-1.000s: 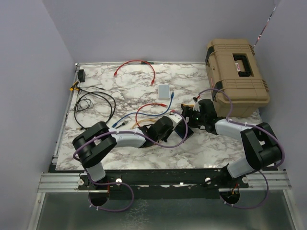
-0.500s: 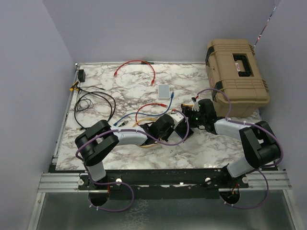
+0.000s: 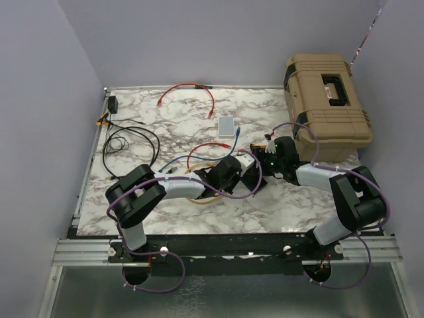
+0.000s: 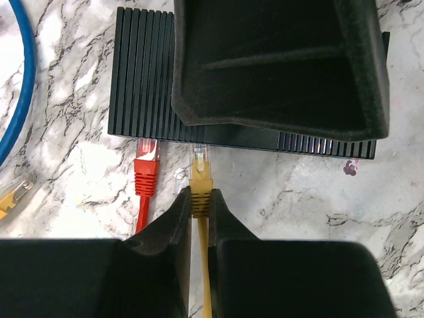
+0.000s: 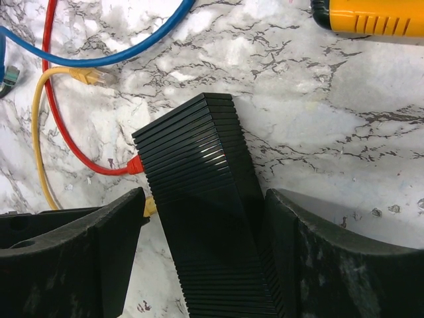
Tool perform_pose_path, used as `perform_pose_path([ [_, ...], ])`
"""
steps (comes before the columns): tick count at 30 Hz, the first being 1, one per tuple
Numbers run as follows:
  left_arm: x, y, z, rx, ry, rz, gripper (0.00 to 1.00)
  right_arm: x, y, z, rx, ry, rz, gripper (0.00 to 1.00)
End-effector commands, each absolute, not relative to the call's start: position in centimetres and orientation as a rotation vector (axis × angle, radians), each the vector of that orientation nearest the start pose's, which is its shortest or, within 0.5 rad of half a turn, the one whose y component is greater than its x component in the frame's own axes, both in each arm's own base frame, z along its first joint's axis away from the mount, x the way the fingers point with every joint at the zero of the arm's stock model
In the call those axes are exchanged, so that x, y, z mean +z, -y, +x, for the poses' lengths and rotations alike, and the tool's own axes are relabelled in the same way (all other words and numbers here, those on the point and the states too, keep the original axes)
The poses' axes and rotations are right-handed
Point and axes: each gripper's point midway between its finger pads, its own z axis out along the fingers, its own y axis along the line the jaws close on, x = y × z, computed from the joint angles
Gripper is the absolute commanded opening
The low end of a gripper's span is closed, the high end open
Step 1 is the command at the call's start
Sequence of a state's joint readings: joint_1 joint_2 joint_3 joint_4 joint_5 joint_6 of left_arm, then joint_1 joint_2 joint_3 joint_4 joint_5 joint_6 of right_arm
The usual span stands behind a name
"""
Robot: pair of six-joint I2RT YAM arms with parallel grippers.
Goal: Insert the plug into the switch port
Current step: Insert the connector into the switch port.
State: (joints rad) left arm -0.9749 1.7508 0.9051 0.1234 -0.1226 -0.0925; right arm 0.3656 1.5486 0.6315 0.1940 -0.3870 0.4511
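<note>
Now: left gripper (image 4: 199,202) clenched on yellow cable plug (image 4: 200,173), clear tip lined up at port edge of flat black ribbed switch (image 4: 142,79).
Right gripper (image 5: 202,255) straddles switch with jaws wide, likely bracing; red plug (image 4: 146,167) beside looks seated.

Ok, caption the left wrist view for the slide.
Left gripper pinches the yellow plug at the switch edge, beside an already seated red plug.
</note>
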Motion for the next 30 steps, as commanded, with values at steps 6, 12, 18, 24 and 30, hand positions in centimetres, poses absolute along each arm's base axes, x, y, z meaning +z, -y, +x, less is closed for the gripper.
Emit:
perform_pose_path([
  [6,3.9,35.8,26.1,-0.445,-2.114,0.946,0.00,3.0,-21.1,29.7,0.906,-2.411,-0.143,0.76],
  [12,4.2,36.2,26.0,-0.476,-2.090,0.979,0.00,3.2,-21.9,29.2,0.975,-2.399,-0.189,0.73],
  [18,4.8,36.2,26.2,-0.580,-2.068,0.955,0.00,3.3,-22.4,28.8,1.023,-2.394,-0.227,0.72],
  [24,5.1,35.9,26.2,-0.676,-2.036,0.999,0.00,3.3,-23.2,28.3,1.095,-2.385,-0.274,0.69],
  [30,5.8,35.0,27.1,-0.685,-2.020,1.001,0.00,3.5,-23.9,27.8,1.127,-2.372,-0.330,0.69],
])
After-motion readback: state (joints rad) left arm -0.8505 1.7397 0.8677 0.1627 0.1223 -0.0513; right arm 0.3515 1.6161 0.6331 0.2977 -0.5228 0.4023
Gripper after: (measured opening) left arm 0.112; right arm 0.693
